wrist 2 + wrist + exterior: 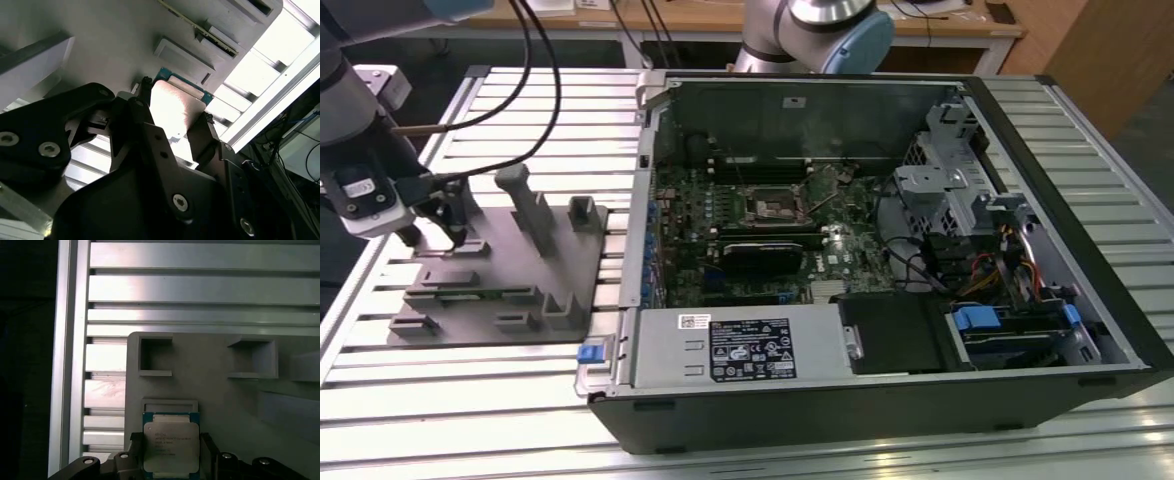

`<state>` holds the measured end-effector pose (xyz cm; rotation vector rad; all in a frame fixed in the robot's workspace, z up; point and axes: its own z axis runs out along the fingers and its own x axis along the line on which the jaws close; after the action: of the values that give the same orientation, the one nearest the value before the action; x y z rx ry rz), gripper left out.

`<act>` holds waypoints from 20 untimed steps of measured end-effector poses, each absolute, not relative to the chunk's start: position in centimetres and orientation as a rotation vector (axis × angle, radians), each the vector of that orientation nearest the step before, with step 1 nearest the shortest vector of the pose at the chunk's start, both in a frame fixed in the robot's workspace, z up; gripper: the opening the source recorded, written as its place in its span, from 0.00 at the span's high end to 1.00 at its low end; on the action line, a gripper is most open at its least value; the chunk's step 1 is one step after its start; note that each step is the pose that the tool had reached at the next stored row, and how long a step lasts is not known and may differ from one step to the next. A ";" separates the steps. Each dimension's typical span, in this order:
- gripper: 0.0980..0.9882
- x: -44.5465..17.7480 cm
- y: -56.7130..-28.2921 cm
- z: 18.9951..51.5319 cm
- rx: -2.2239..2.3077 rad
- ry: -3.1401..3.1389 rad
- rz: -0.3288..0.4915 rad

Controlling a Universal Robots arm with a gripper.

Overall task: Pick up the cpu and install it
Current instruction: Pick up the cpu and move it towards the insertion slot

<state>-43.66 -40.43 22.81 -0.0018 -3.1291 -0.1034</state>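
The gripper [435, 238] hangs over the grey tray [494, 320], at the tray's end farthest from the open computer case [881, 400]. Both stand on the slatted table [480, 400]. In both wrist views the cpu [171, 447] [175, 107] sits squarely between the jaws, silver top facing up. One jaw lies along each of two opposite edges, closed in against them, gripping the chip. It is at the tray's corner pocket, whose raised rim shows just beyond it; whether it has cleared the tray cannot be told. The motherboard socket [771, 208] lies inside the case, well apart from the tray.
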 end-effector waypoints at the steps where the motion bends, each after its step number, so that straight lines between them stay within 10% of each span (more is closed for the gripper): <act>1: 0.50 -43.7 -40.4 23.0 -0.002 -3.129 -0.104; 20: 0.50 -43.7 -40.4 26.2 -0.002 -3.129 -0.106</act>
<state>-43.66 -40.43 26.25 -0.0018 -3.1289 -0.1062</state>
